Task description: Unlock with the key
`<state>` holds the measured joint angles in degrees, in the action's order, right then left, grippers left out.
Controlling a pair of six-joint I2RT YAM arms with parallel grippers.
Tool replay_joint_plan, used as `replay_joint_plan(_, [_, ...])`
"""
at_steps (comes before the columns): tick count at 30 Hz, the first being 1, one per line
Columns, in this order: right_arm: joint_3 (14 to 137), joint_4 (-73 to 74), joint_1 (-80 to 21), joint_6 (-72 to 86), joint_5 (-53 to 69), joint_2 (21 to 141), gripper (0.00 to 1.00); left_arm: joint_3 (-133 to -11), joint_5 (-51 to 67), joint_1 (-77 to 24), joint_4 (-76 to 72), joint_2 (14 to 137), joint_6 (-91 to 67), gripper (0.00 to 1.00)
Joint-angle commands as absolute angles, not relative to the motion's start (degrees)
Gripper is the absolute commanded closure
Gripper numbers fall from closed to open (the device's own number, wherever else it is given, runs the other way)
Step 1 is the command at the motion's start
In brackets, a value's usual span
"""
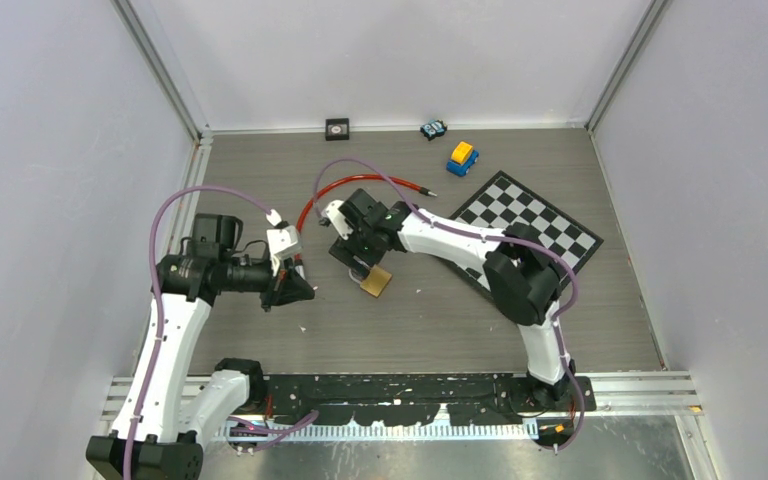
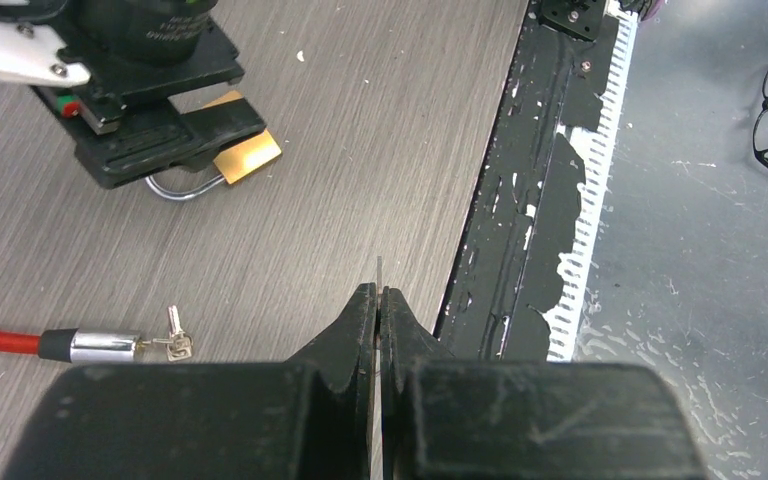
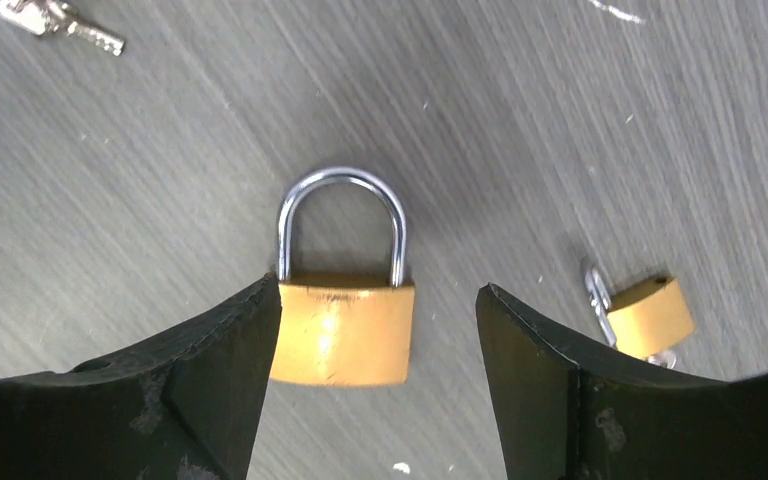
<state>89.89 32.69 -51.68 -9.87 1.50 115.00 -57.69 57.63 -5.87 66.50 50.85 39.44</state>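
The right pincer (image 3: pixel 378 295) hangs low over the table (image 3: pixel 580 130) with its jaws spread wide either side of a brass padlock (image 3: pixel 342 332). The padlock lies flat; neither finger (image 3: pixel 222 345) touches it. A smaller padlock (image 3: pixel 650 318) lies just beside. The left pincer (image 2: pixel 378 300) is pinched tight, with a thin metal sliver (image 2: pixel 378 272) poking out between the tips; I can't tell whether it's a key. Small keys (image 2: pixel 175 340) lie at the metal end of a red cable (image 2: pixel 0 338).
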Motion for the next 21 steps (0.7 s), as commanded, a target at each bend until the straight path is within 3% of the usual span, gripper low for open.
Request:
replay_joint_plan(1, [95.0, 32.1, -51.9, -11.8, 1.0, 119.2, 0.24, -57.6, 59.1, -5.6, 66.0, 49.3, 39.5, 1.00])
replay_joint_plan(9, [96.8, 32.0, -50.6, -13.9, -2.4, 122.9, 0.26, -57.8, 59.2, -5.7, 67.0, 48.8, 39.9, 1.00])
replay_joint_plan(21, [89.7, 31.4, -48.0, -14.0, -1.5, 117.9, 0.27, -57.5, 59.8, -5.7, 66.5, 49.1, 40.0, 1.00])
